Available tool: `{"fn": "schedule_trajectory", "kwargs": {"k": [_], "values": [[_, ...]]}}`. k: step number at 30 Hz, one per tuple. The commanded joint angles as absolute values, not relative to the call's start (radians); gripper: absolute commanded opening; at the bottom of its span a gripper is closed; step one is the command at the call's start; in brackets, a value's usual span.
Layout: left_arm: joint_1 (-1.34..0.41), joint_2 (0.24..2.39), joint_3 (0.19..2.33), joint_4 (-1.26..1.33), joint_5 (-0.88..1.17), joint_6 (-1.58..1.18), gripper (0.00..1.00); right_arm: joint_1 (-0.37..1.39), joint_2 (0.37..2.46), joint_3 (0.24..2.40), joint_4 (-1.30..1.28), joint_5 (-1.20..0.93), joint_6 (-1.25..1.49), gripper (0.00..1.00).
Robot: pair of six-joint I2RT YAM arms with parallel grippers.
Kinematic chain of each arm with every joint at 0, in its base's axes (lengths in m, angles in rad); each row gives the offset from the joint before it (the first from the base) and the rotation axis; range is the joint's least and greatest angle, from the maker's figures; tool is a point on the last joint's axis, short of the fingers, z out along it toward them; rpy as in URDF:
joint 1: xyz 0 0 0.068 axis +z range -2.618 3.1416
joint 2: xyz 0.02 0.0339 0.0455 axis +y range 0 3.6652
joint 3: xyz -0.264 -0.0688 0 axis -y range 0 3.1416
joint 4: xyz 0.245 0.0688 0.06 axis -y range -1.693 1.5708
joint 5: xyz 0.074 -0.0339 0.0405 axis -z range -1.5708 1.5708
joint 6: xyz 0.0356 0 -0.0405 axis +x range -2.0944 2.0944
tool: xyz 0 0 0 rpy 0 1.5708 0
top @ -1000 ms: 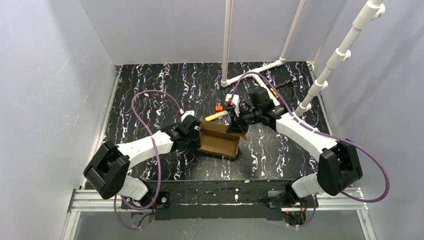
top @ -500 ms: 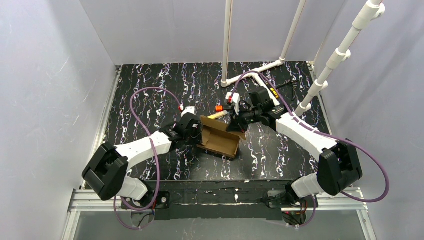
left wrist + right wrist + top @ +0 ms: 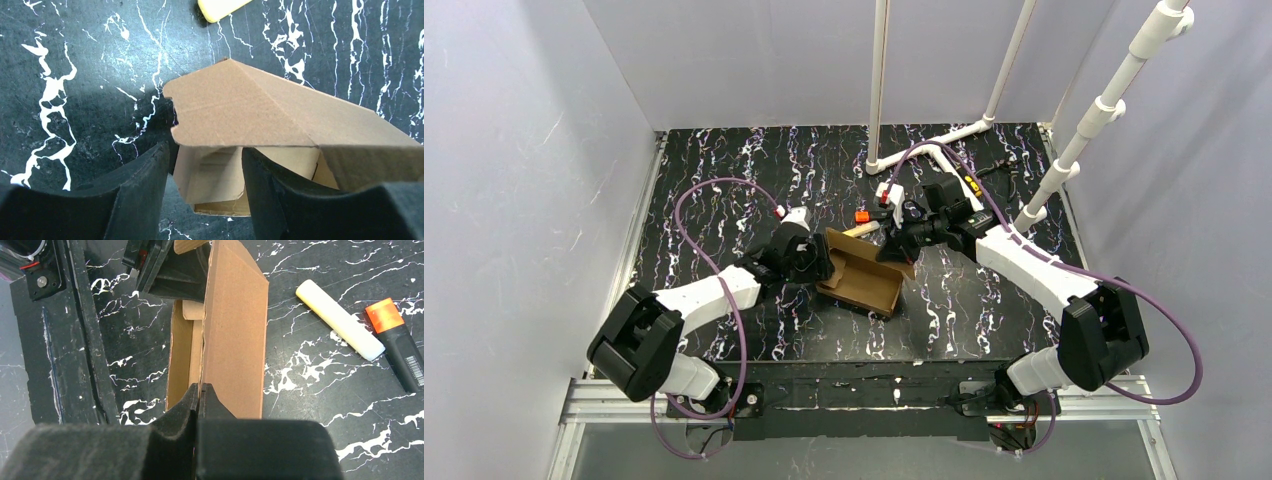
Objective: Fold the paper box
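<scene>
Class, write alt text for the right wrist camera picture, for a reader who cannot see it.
The right gripper is shut on the edge of a raised flap of the half-folded brown box, seen from just behind its fingers. To the right, a yellow marker and an orange marker lie on the black marbled table, apart from the box.

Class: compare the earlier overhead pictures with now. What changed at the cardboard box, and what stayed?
The left gripper widened its jaws at the paper box and shifted slightly toward the far side; the box's left end swung that way too. The right gripper stays shut on its flap.
</scene>
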State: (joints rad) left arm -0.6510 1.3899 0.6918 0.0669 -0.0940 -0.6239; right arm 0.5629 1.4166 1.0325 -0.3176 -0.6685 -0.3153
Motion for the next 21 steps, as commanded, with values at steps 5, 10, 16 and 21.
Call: {"fn": "schedule_trajectory", "kwargs": {"k": [5,10,16,21], "values": [[-0.612,1.353,0.622,0.274,0.064,-0.557,0.55,0.568,1.446,1.062,-0.289,-0.761,-0.279,0.01],[-0.612,1.359,0.606,0.285,0.044,-0.513,0.52,0.550,1.453,1.070,-0.272,-0.714,-0.245,0.01],[-0.612,1.390,0.604,0.296,0.022,-0.495,0.36,0.535,1.461,1.084,-0.274,-0.711,-0.235,0.01],[-0.612,1.413,0.613,0.298,0.045,-0.487,0.25,0.529,1.474,1.117,-0.296,-0.719,-0.235,0.01]]}}
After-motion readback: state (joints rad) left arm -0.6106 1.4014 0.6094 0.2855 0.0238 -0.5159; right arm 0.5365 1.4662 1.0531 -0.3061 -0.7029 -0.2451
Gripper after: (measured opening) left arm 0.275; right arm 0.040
